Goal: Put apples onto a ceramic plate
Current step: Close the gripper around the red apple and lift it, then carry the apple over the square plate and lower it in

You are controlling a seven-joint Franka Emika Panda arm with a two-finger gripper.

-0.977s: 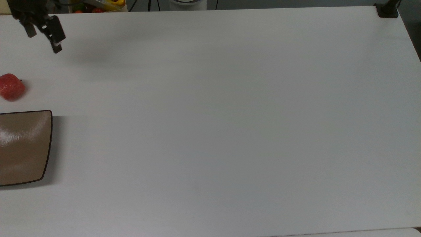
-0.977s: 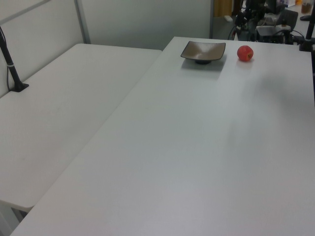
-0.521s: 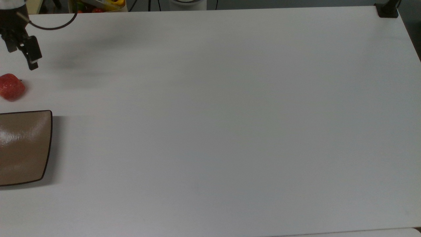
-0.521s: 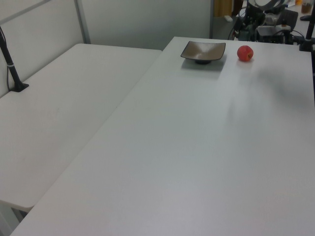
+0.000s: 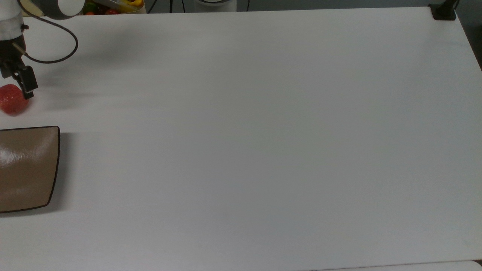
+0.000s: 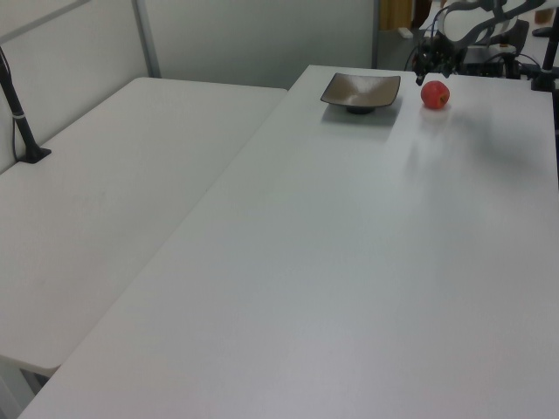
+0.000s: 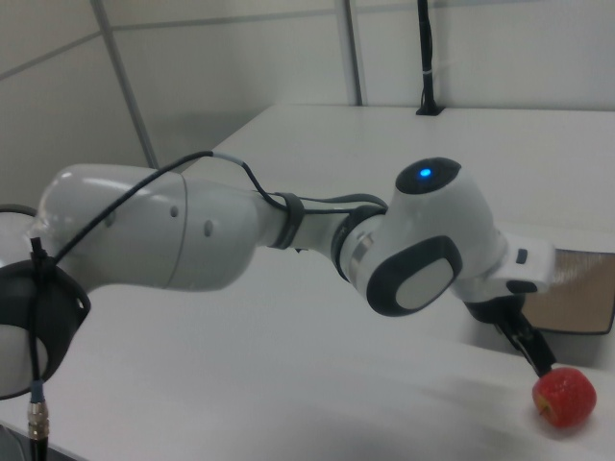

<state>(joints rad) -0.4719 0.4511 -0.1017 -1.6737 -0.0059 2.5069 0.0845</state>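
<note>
White table (image 5: pixel 263 131) fills the scene, with a grey partition wall behind it in the left view. A small red apple (image 5: pixel 13 99) sits on the tabletop near a glossy tan square ceramic plate (image 5: pixel 28 167), apart from it and not yet on it. The Panda arm's gripper (image 5: pixel 20 81) hovers just beside and above the apple, with one dark finger (image 7: pixel 528 348) reaching toward it; it is open. The reach appears under way. Next, the gripper likely needs to straddle the apple. Nothing lies between apple and plate.
</note>
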